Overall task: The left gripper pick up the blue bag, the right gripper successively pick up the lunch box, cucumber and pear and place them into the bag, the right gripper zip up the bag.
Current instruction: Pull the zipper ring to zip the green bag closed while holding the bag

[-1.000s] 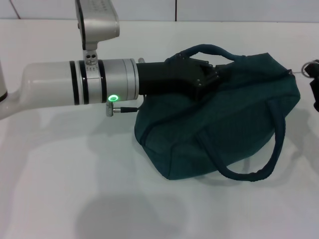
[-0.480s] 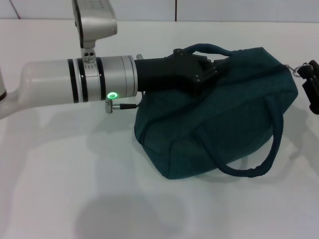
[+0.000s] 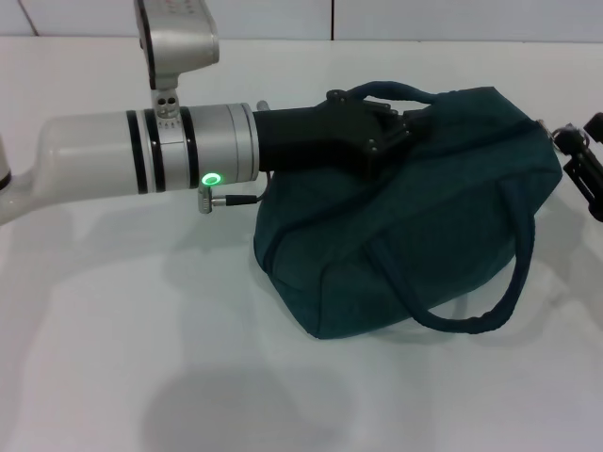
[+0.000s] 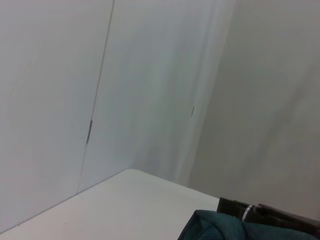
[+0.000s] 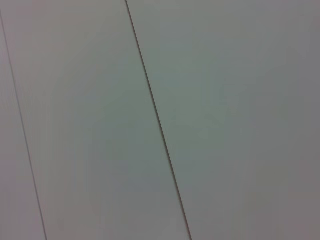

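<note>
Lighting: you have bright, even, diffuse light from overhead. Shadows: soft grey patches on the white surface [image 3: 113,377] below the left hand [image 3: 400,132] and beneath the blue bag [image 3: 415,245]. Glare: none. Green ring light [image 3: 214,181] glows beside the hand. Wrist views: flat, grey, soft-focused.
</note>
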